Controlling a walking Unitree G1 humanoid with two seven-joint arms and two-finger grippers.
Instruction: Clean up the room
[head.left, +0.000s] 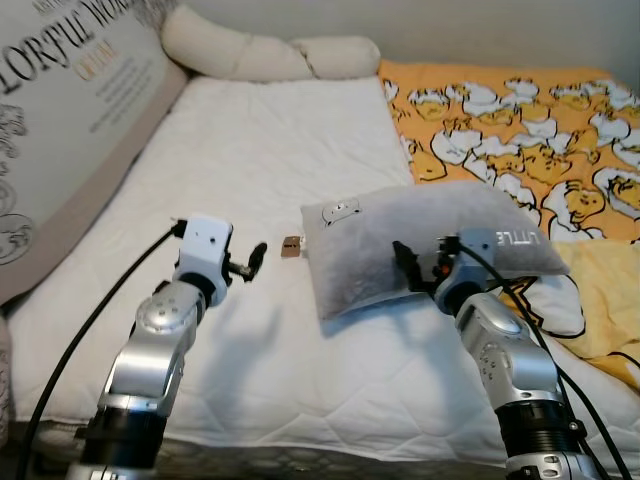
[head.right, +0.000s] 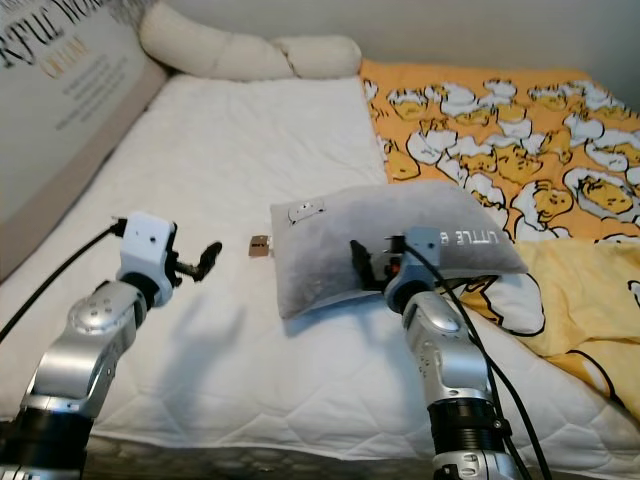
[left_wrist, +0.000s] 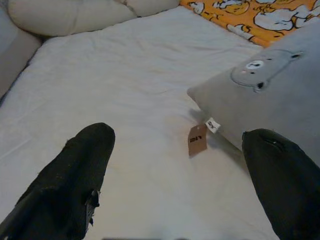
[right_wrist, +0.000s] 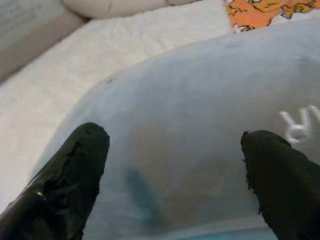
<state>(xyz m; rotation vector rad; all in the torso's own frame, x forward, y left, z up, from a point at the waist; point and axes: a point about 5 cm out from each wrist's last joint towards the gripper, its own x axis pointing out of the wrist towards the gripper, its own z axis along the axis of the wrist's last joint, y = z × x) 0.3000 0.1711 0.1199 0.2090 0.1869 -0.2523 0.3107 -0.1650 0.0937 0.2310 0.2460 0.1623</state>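
A grey pillow (head.left: 420, 240) with a small bear patch lies on the white bed (head.left: 250, 160), a brown tag (head.left: 291, 246) hanging off its left corner. My right gripper (head.left: 405, 260) is open and hovers right against the pillow's front face; in the right wrist view its fingers (right_wrist: 85, 165) stand wide apart over the grey fabric (right_wrist: 190, 125). Left of the pillow, my left gripper (head.left: 252, 262) is open above bare sheet. The left wrist view has the tag (left_wrist: 197, 140) and the pillow's corner (left_wrist: 265, 95) just ahead of it.
An orange duck-print blanket (head.left: 520, 120) covers the bed's right side, with a yellow cloth (head.left: 600, 300) under the pillow's right end. A cream bolster (head.left: 260, 55) lies at the far end. A big printed cushion (head.left: 70, 110) leans along the left.
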